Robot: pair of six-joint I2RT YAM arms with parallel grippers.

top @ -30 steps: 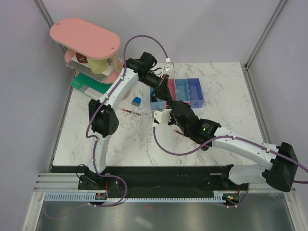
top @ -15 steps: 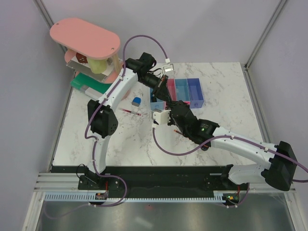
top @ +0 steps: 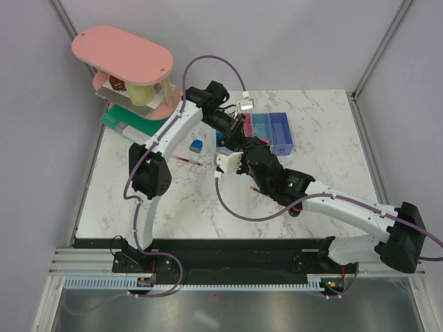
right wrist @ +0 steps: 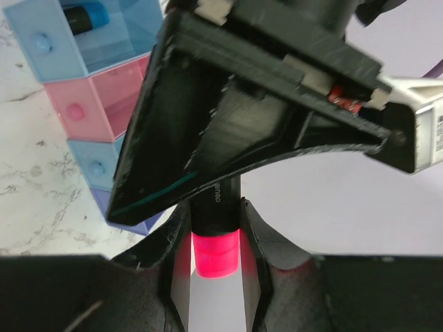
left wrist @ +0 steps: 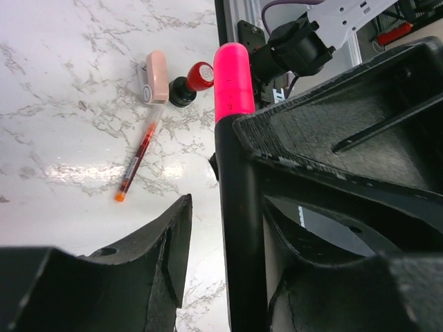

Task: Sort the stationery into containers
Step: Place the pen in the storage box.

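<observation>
Marker (left wrist: 239, 228) is off the table, held in the air between the two grippers over the left end of the bin row (right wrist: 76, 111).

Right wrist: right gripper (right wrist: 214, 225) is clamped on the marker, with a finger tight on each side of the pink section. The black section runs up into the left gripper's body. The four bins sit behind it: light blue bin (right wrist: 41, 45), pink bin (right wrist: 73, 111), second light blue bin (right wrist: 97, 166) and purple-blue bin (right wrist: 128, 214). A dark-and-blue item (right wrist: 83, 15) is already in the first one.

Left wrist: left gripper (left wrist: 208, 228) is not clamped. The marker lies against one side, and bare table shows in the gap between the marker and the other finger (left wrist: 159, 256). This view shows the pale pink eraser (left wrist: 156, 76), the red-and-black knob (left wrist: 190, 79) touching it, and a thin red pen (left wrist: 138, 159) just below them, all loose on the marble.

Top view: the marker itself is mostly hidden under the two wrists. The blue-white block (top: 197, 145) and another red pen (top: 188, 160) lie left of the bins, near each other and not touching.
</observation>
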